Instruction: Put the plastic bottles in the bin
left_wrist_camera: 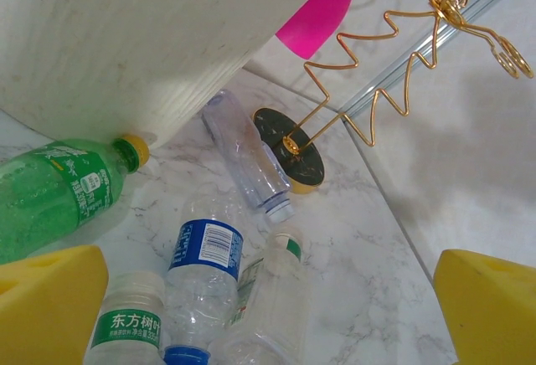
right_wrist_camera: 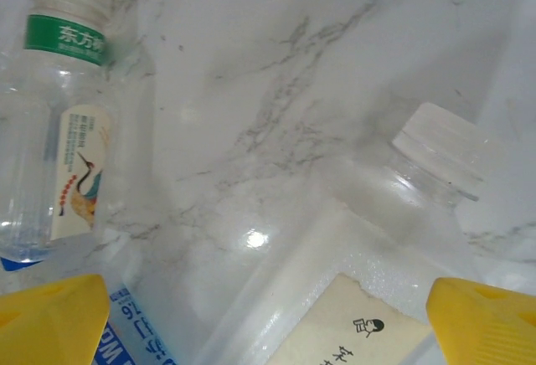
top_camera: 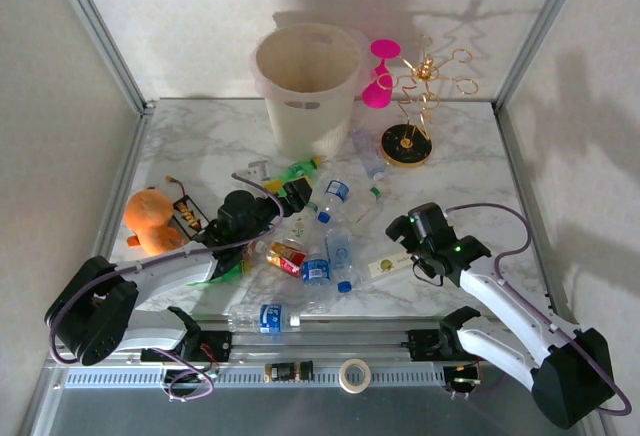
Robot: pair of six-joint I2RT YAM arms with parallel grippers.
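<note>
The cream-white bin (top_camera: 305,81) stands at the back centre, and its wall (left_wrist_camera: 142,38) fills the upper left of the left wrist view. Plastic bottles lie scattered in mid-table. My left gripper (top_camera: 297,196) is open over them. Between its yellow fingertips (left_wrist_camera: 50,298) lie a blue-labelled clear bottle (left_wrist_camera: 201,269) and a clear bottle with a green band (left_wrist_camera: 280,298). A green bottle (left_wrist_camera: 54,189) rests against the bin. My right gripper (top_camera: 402,234) hangs open over a clear bottle with a cream label (right_wrist_camera: 377,256), its yellow pads (right_wrist_camera: 490,323) either side.
An orange plush toy (top_camera: 150,218) sits behind the left arm. A pink goblet (top_camera: 380,71) and a gold wire stand (top_camera: 420,106) are to the right of the bin. One blue-labelled bottle (top_camera: 265,316) lies at the front edge. A tape roll (top_camera: 353,374) rests on the front rail.
</note>
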